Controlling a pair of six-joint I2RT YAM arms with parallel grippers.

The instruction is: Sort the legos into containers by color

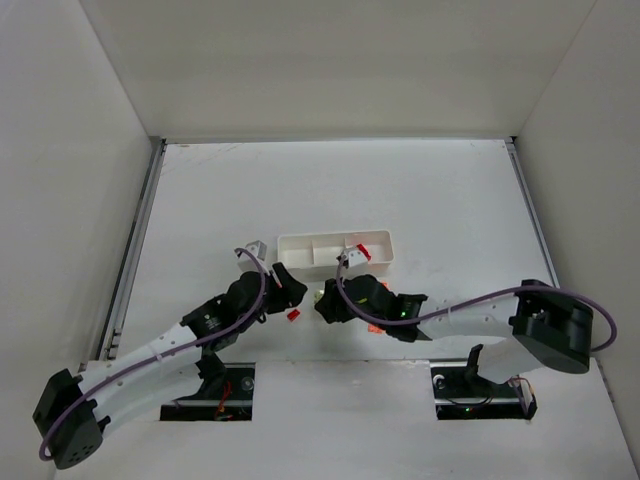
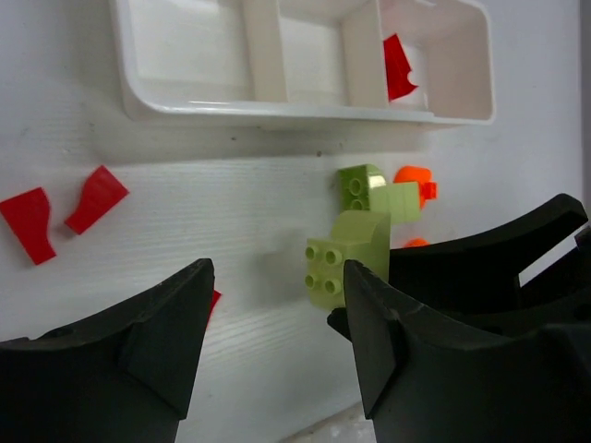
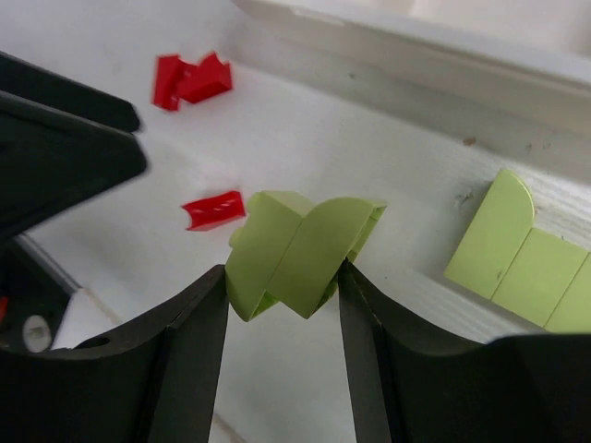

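1. Legos (image 1: 293, 314) lie loose on the counter between the tray (image 2: 277, 111) and the near edge, about mid-width. One red piece (image 2: 397, 69) sits in the tray compartment nearest the right edge.
2. Right gripper (image 3: 282, 277): jaws pinching a yellow-green lego (image 3: 295, 258), which sits tilted between the fingers. We can't tell if it touches the counter.
3. Left gripper (image 2: 277, 277): jaws spread over bare counter, with the pinched lego just beside its right finger (image 2: 388, 323).
4. Left arm (image 1: 150, 350) stretches low from the near-left corner toward centre, and the right arm (image 1: 470, 310) stretches low from the near-right side. We see the grippers nose to nose, just short of the tray.
5. A second yellow-green lego (image 2: 374, 189) and an orange one (image 2: 414, 180) lie just beside each other near the tray. A red lego (image 2: 28, 221) and another red one (image 2: 97, 196) lie toward the left edge.
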